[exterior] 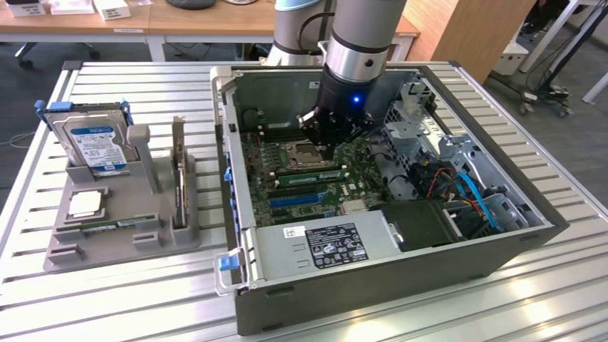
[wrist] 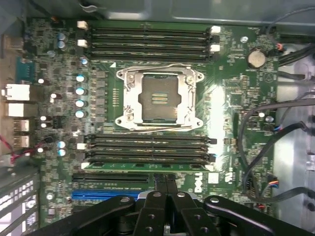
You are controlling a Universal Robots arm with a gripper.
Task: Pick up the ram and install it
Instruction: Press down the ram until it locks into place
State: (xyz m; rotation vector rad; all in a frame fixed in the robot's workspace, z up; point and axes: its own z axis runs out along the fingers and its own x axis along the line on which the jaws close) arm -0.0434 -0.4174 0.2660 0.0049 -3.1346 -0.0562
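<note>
- Slatted metal table carries an open PC case at the middle of the exterior view and a grey tray at that view's lower left.
- The ram appears to be the thin green stick lying flat near the tray's front edge, below the hard drive and beside the upright card.
- The gripper hangs inside the case over the motherboard, well apart from the tray.
- In the wrist view the gripper has its fingers drawn together; I can make out nothing held between them.
- The slots on both sides of the socket look empty, except one below it that already holds a green stick.
- To pick well, I judge: open wide enough to span the stick's thin faces, line the pads up along its length, and come straight down clear of the card.
- Grip mid-length so the stick hangs level.
</note>
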